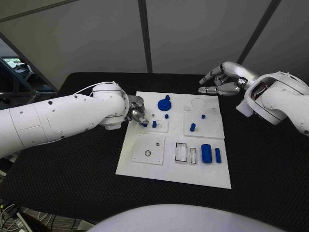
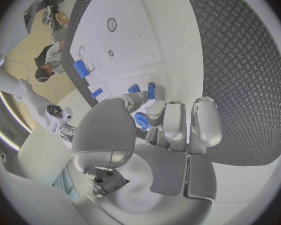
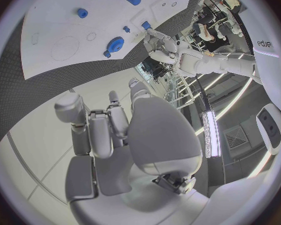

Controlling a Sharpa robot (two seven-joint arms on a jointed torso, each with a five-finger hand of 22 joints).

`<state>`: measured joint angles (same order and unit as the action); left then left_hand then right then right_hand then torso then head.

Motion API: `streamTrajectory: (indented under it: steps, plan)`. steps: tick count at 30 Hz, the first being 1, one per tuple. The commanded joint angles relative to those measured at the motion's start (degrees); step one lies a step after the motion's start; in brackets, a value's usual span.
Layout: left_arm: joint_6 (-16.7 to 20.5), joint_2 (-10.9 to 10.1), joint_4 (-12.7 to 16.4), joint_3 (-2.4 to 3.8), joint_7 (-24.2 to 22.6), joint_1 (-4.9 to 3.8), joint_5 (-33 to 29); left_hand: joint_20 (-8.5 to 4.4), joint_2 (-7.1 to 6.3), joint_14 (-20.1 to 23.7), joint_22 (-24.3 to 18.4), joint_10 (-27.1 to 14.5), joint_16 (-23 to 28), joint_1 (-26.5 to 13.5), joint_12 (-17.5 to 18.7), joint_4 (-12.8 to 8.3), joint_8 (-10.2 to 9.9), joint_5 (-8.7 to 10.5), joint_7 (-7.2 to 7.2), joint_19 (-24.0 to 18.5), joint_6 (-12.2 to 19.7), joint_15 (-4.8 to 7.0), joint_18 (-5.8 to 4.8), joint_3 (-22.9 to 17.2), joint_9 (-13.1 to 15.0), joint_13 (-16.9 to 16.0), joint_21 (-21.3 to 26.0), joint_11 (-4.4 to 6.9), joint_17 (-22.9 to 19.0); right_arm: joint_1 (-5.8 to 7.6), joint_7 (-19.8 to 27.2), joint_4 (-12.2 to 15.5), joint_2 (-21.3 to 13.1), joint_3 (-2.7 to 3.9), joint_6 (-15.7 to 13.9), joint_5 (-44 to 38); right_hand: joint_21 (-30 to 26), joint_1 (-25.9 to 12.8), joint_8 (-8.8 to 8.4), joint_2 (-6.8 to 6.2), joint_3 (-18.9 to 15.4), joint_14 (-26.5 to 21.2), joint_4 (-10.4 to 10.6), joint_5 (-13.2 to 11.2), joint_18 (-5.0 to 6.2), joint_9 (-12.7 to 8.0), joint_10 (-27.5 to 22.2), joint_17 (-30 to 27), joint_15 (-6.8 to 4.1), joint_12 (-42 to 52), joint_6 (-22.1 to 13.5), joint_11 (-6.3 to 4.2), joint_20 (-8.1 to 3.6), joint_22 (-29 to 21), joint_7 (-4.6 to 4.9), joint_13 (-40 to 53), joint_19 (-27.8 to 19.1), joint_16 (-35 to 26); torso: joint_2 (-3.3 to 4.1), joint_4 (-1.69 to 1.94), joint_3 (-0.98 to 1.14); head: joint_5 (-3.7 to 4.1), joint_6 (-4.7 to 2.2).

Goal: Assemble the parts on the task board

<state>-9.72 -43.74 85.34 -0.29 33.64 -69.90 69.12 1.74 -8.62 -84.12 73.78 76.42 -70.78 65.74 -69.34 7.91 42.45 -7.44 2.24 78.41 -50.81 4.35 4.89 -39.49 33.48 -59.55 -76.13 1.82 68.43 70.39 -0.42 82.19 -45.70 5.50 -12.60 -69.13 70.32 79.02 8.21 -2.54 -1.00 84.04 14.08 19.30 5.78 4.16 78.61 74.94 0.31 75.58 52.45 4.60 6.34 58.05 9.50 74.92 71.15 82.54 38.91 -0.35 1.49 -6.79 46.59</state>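
Observation:
The white task board (image 1: 144, 166) lies in the middle of the black table. At its back stand a blue gear (image 1: 164, 104) and several small blue pegs (image 1: 193, 127). Two blue cylinders (image 1: 206, 153) lie near its front right. My left hand (image 1: 137, 116) hovers over the board's back left, fingers closed on a small blue peg (image 1: 154, 123). The left wrist view shows that peg (image 2: 151, 90) at the fingertips and the gear (image 2: 142, 120) under the palm. My right hand (image 1: 220, 81) hangs past the board's back right corner, loosely bent and holding nothing.
Small white plates with holes (image 1: 148, 153) and rectangular slots (image 1: 181, 152) sit on the board's front half. A round recess (image 1: 198, 102) marks its back right. Black table (image 1: 266, 159) spreads out on both sides of the board. A grey wall stands behind.

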Motion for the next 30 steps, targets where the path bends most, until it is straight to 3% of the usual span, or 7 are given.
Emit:
streamTrajectory:
  steps: [1,12,30]
  plan:
    - [-1.35,0.18,-0.31,-0.22,0.80,0.22,0.05,0.03,0.08,-1.26,0.11,0.22,-0.37,-0.76,-0.19,0.74,0.26,0.14,-0.36,0.40,-0.24,0.47,-0.53,1.65,-0.05,-0.10,-0.36,0.13,0.09,0.10,0.23,0.12,-0.04,0.03,0.17,-0.11,-0.26,0.33,0.36,0.09,-0.06,3.26,0.33,0.29,0.84,0.05,-0.15,3.68,-0.33,0.36,-0.11,-0.26,-0.09,-0.03,-0.22,1.47,-0.11,-0.27,0.00,0.00,0.03,-0.01,0.03]
    - [-0.98,0.45,-0.83,-0.23,0.89,0.22,0.05,-0.18,-0.18,-1.27,0.79,0.39,-0.39,-2.55,-0.67,3.97,0.01,0.06,-0.54,0.87,-1.21,0.64,-0.66,8.85,-0.65,-0.52,-0.61,0.29,0.15,0.10,0.19,0.10,-0.06,0.03,0.19,-0.11,-0.26,0.33,0.36,0.09,-0.06,3.26,0.33,0.29,0.84,0.05,-0.15,3.68,-0.33,0.36,-0.11,-0.26,-0.09,-0.03,-0.22,1.47,-0.11,-0.27,0.00,0.03,0.02,0.01,0.14]
    - [0.03,0.76,-1.15,-0.23,0.90,0.22,0.05,-0.23,0.01,-1.28,1.07,0.52,-0.39,-2.67,-0.86,5.00,0.04,-0.01,-0.64,1.07,-1.60,0.70,-0.72,10.77,-0.77,-0.70,-0.76,0.36,0.16,0.10,0.09,0.13,-0.11,0.03,0.20,-0.11,-0.26,0.33,0.36,0.09,-0.06,3.26,0.33,0.29,0.84,0.05,-0.15,3.68,-0.33,0.36,-0.11,-0.26,-0.09,-0.03,-0.22,1.47,-0.11,-0.27,0.04,0.07,-0.01,0.07,0.26]
